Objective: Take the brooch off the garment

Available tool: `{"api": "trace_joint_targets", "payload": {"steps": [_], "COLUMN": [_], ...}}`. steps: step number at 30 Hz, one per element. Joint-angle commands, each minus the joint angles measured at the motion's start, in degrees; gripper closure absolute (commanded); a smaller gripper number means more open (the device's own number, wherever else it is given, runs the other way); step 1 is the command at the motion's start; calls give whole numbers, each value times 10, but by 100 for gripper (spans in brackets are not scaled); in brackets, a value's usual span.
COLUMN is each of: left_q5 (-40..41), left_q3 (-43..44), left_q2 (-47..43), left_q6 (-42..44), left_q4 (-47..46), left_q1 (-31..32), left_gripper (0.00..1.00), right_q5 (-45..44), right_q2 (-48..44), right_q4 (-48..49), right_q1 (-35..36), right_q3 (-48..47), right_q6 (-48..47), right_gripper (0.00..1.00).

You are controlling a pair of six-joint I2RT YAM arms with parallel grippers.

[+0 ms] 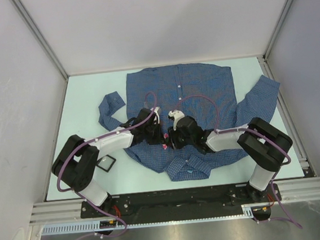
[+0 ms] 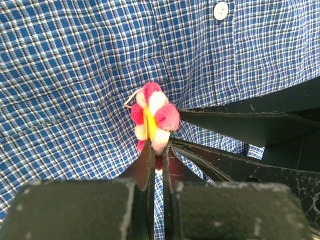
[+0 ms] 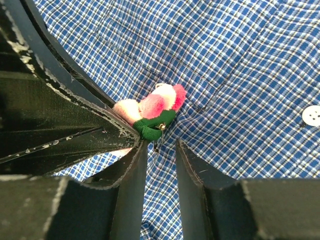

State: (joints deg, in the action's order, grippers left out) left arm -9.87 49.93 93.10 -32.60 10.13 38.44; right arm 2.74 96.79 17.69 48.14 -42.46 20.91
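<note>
Pinching brooch point(image 2: 152, 119) pinned on shirt point(image 2: 75, 70) chest: L gripper point(image 2: 156, 149) was shut tight on its petals. R gripper point(image 3: 160, 146) stood half open just under it, gripping nothing. Step: unpinning, not yet freed. Next prob needed R on clasp/cloth, L pulling away.

Bright, even, soft-shadowed light; the left gripper point(image 2: 156, 150) looms blurred up close.

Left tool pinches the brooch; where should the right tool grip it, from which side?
Likely the green backing of the brooch, beneath the petals, coming from the side opposite the left tool: it juts clear of the garment toward the right tool.
</note>
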Motion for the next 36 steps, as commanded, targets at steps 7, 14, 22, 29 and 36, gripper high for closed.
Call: {"api": "trace_joint_targets", "payload": {"steps": [7, 14, 22, 29, 36], "left_q5": [35, 32, 30, 30, 32], "left_q3": [-19, -19, -17, -15, -15], "left_q2": [39, 38, 42, 44, 41], "left_q6": [5, 6, 8, 7, 4], "left_q4": [20, 17, 17, 16, 19], "left_q1": [-1, -1, -1, 0, 5], "left_gripper": [100, 100, 100, 100, 100], "right_q5": [80, 119, 138, 90, -34], "right_q2": [26, 36, 46, 45, 23], "right_q4": [96, 98, 105, 95, 74], "right_q1": [1, -3, -7, 7, 32], "right_q3": [-9, -9, -9, -8, -3], "right_q6": [-58, -82, -85, -76, -39], "right_gripper": [63, 67, 83, 100, 100]}}
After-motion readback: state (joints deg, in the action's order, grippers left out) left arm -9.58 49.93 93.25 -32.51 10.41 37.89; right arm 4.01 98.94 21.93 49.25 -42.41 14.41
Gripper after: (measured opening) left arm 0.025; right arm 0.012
